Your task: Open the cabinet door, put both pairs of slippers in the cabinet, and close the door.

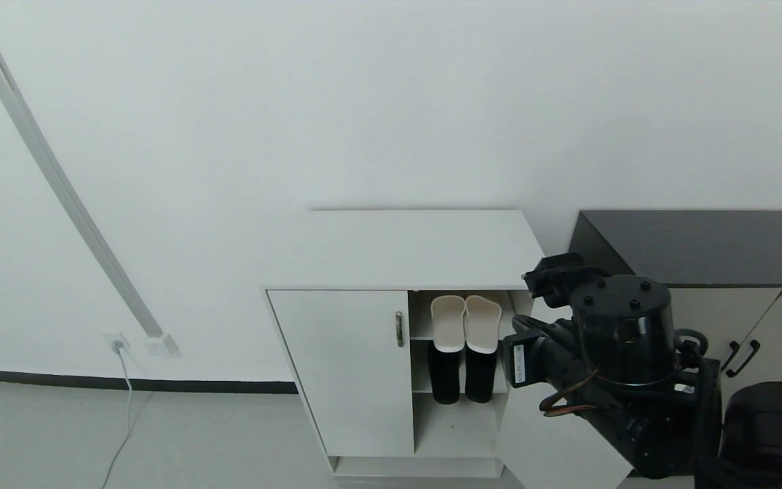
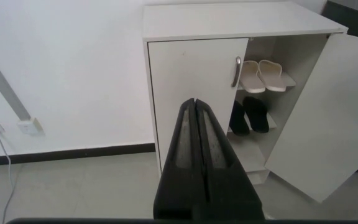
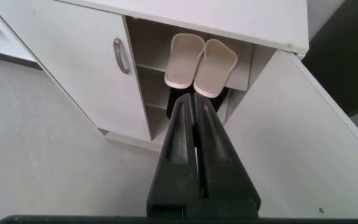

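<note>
Right wrist view: right gripper (image 3: 193,102) pressed together, empty, before the open door (image 3: 291,143); left gripper (image 2: 194,106) likewise. In the cabinet (image 1: 404,248), white slippers (image 3: 201,62) lie above black slippers (image 1: 460,372).

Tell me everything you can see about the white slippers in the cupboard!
The white slippers are a matching pair, cream-white and smooth, looking like plastic or foam, with rounded ends and a raised rim round each footbed. They lie footbeds up, side by side and touching each other, on the top shelf in the right half of the cabinet, whose door stands open. Their near ends stick out past the shelf's front edge. A black pair sits on the shelf below.
</note>
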`<state>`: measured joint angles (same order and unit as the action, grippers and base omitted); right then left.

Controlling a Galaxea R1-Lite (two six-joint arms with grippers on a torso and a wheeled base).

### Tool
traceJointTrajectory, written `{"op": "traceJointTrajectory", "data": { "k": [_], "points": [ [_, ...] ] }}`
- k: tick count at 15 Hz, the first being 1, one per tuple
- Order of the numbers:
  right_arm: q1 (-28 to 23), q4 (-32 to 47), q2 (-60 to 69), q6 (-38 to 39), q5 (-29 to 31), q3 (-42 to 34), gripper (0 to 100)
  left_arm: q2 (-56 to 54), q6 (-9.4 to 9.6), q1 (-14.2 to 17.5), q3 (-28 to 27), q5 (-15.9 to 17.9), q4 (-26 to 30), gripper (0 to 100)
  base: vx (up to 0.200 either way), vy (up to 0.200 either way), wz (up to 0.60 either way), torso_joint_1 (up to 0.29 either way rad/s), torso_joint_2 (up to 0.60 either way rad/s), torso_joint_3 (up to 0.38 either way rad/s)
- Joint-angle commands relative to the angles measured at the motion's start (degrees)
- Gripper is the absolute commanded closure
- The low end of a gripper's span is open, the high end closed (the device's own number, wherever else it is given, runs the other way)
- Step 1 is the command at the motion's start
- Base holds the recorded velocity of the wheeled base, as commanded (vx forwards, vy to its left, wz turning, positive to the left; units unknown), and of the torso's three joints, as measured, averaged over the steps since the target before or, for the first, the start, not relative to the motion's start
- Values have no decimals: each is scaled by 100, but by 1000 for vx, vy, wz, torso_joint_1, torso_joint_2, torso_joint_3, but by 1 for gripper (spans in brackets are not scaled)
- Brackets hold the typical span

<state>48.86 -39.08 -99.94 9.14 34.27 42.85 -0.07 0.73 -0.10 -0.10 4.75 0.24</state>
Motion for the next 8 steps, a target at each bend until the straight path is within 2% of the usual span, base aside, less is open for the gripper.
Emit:
{"op": "traceJointTrajectory", "data": {
  "k": [1, 2, 8],
  "points": [
    [1, -3, -26, 9, 1, -5, 100, 7, -3, 1, 1, -1, 2, 100, 0, 0, 0, 0, 0, 0],
    [1, -3, -26, 9, 1, -14, 100, 7, -3, 1, 1, -1, 2, 100, 0, 0, 0, 0, 0, 0],
    [1, -12, -34, 9, -43, -40, 100, 7, -3, 1, 1, -1, 2, 100, 0, 0, -600, 5, -2, 2]
  ]
}}
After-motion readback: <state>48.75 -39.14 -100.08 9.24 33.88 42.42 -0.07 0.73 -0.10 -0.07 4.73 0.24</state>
